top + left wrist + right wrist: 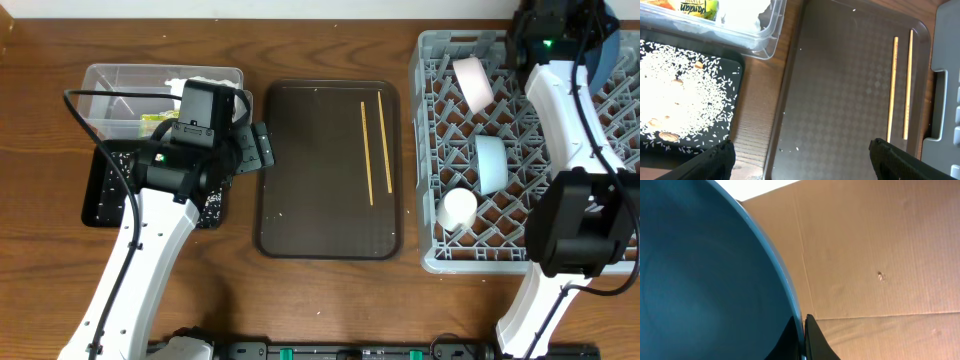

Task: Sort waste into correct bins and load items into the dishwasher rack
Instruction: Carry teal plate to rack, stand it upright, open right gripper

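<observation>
My right gripper (pixel 803 330) is shut on the rim of the dark blue plate (pixel 705 280) and holds it at the far right corner of the grey dishwasher rack (pixel 430 150), where the plate (pixel 608 52) shows on edge. The rack holds the cream bowl (pixel 472 80), light blue bowl (pixel 490 162) and white cup (pixel 458 208). Two chopsticks (pixel 375 145) lie on the brown serving tray (pixel 320 220). My left gripper (pixel 802 162) is open and empty over that tray's left edge. The clear tub (pixel 767 37) holds the wrapper (pixel 695 7) and tissue (pixel 742 12). The black tray (pixel 737 75) holds rice scraps (pixel 680 95).
The chopsticks (pixel 900 87) lie near the serving tray's right side, close to the rack's edge (pixel 945 100). A few rice grains (pixel 799 148) lie on the serving tray. Brown cardboard (pixel 880 255) stands behind the plate.
</observation>
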Robot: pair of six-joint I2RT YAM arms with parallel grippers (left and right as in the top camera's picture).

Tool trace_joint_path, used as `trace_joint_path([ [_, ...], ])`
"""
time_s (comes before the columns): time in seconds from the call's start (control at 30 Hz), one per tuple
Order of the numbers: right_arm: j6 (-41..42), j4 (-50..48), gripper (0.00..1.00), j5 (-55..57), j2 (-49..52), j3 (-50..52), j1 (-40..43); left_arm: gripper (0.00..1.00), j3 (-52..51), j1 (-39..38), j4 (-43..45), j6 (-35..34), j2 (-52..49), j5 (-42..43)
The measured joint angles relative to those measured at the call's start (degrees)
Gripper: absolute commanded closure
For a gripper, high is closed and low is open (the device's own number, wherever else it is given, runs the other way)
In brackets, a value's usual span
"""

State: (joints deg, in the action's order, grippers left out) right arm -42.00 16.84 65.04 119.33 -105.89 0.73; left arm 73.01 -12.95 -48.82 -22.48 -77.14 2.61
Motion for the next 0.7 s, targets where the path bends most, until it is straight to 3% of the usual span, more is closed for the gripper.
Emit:
trace_joint_path([
  [0.23, -0.3, 3.1, 0.98, 0.3, 0.2, 0.0, -1.5, 0.12, 0.0, 0.0, 0.0, 0.0, 0.0, 0.0],
  [0.43, 0.4, 9.1, 0.76, 0.7, 0.4, -0.1, -3.3, 0.12, 0.0, 0.0, 0.0, 0.0, 0.0, 0.0],
  [0.7, 6.4, 16.0, 0.69, -2.3, 0.6, -0.5, -4.8, 0.12, 0.0, 0.0, 0.0, 0.0, 0.0, 0.0],
])
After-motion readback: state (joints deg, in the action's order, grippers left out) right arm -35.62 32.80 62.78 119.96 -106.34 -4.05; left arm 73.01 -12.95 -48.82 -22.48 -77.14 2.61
